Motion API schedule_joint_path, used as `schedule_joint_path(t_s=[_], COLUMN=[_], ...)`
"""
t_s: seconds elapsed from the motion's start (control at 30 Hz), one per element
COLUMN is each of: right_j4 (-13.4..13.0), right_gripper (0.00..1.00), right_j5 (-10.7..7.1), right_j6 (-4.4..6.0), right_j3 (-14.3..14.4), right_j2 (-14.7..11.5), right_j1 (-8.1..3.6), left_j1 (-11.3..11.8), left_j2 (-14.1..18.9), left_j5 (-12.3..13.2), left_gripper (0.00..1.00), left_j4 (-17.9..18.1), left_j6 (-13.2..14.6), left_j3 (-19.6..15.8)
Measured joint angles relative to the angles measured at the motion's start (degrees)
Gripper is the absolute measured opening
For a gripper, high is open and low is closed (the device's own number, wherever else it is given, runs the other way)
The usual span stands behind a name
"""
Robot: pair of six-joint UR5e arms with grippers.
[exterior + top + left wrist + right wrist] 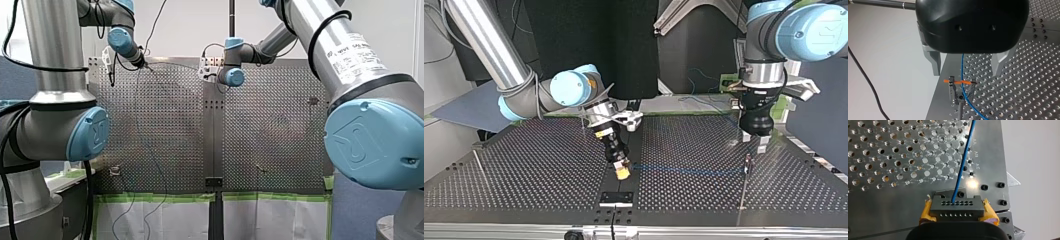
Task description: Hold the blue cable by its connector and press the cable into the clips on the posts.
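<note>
Yellow-padded fingers [926,212] of the right gripper [956,205] are clamped on the connector [955,210]. The left gripper's [965,65] are spread above the clip [951,86], into which the blue cable [962,67] is likely to be pressed next.

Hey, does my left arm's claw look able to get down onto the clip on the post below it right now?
Likely yes: my left claw is open with the clip straight ahead of it, and only the blue cable crosses between them.

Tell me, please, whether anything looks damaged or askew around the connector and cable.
Only the yellow pads of my right gripper look ragged at their edges, beside the connector they clamp. The blue cable leaves it straight, without kinks.
</note>
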Motion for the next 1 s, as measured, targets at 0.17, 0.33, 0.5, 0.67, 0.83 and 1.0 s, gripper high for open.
schedule_joint_path(t_s=[0.17, 0.33, 0.5, 0.67, 0.83, 1.0], right_j4=[0.0, 0.0, 0.0, 0.0, 0.0, 0.0], right_gripper=[0.00, 0.00, 0.00, 0.00, 0.00, 0.00], right_j5=[0.02, 0.03, 0.03, 0.07, 0.07, 0.08], right_j6=[0.00, 0.05, 0.08, 0.09, 0.09, 0.09], right_j3=[0.0, 0.0, 0.0, 0.0, 0.0, 0.0], right_j2=[0.0, 0.0, 0.0, 0.0, 0.0, 0.0], right_j1=[-0.03, -0.04, -0.06, -0.21, -0.34, -0.33], left_j1=[0.0, -0.1, -0.4, -0.7, -1.3, -2.1], left_j2=[0.0, 0.0, -0.1, -0.5, -2.0, -4.0], left_j5=[0.0, 0.0, 0.6, 2.0, 2.3, 1.7], left_gripper=[1.00, 1.00, 1.00, 1.00, 1.00, 1.00], left_j4=[0.0, 0.1, 0.3, 0.0, -1.9, -4.4], left_j6=[0.0, 0.4, 1.7, 2.7, 5.2, 8.1], left_j3=[0.0, 0.0, 0.3, 1.3, 3.5, 5.7])
